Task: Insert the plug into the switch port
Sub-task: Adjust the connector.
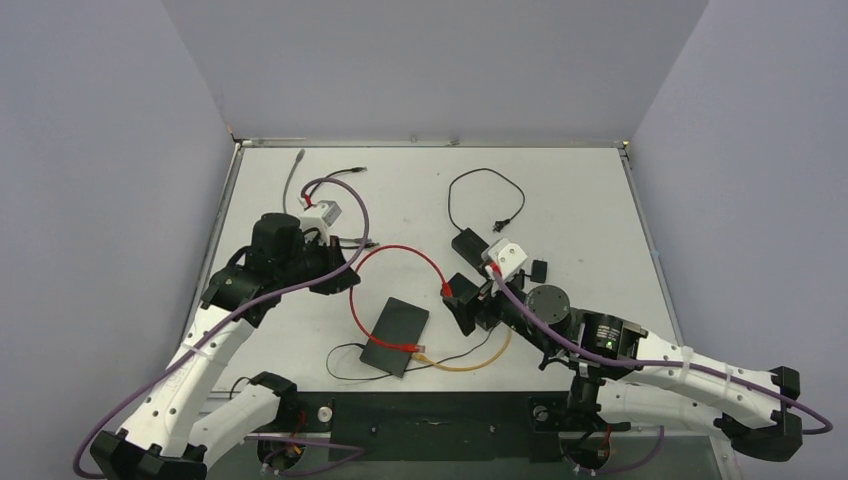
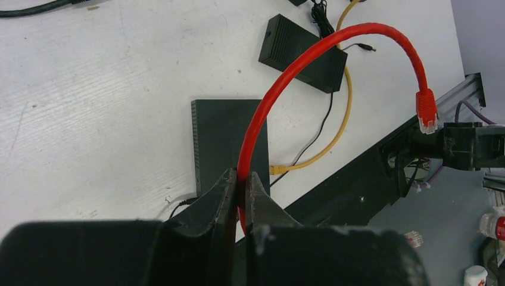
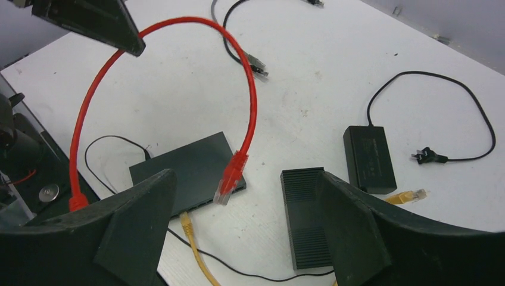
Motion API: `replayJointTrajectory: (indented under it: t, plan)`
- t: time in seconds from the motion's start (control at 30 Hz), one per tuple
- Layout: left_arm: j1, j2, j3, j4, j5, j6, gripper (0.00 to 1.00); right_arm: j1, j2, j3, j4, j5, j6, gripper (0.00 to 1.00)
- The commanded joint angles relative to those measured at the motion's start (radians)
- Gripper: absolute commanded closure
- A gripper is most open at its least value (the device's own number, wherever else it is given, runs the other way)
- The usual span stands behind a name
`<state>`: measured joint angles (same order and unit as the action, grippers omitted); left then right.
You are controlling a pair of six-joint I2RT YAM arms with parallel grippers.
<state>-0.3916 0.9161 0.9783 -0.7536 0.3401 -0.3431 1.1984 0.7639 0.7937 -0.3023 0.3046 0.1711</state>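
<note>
Right wrist view: right gripper [image 3: 245,179] jaws spread wide; clear-tipped plug [image 3: 228,183] of thin red patch cable [image 3: 253,95] hangs btwn them, gap either side, near flat black switch box [image 3: 184,164] by near edge of white worktop [image 3: 321,77]. Left gripper [image 2: 240,182] jaws pinch the cable further along, arc lifted off the surface.

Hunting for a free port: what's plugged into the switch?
A yellow plug meets the near edge of the switch. The openings themselves can't be made out; the right fingers cover part of that edge.

Smooth red cable [image 2: 369,27], matt black switch [image 2: 220,137]
</note>
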Motion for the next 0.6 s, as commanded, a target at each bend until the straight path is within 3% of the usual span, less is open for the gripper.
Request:
replayJointTrajectory:
  t: [0.0, 0.13, 0.33, 0.57]
  plan:
    - [-0.014, -0.031, 0.002, -0.013, 0.076, 0.025, 1.00, 0.001, 0.048, 0.090, 0.006, 0.084, 0.021, 0.18]
    - [-0.028, -0.043, -0.001, -0.017, 0.098, 0.034, 1.00, 0.001, 0.068, 0.121, -0.003, 0.005, 0.003, 0.20]
    - [-0.091, -0.026, 0.005, -0.013, 0.127, 0.054, 1.00, 0.009, 0.089, 0.174, -0.088, -0.359, -0.088, 0.22]
    - [-0.155, 0.007, 0.015, 0.000, 0.215, 0.068, 1.00, 0.135, 0.089, 0.184, -0.196, -0.470, -0.292, 0.22]
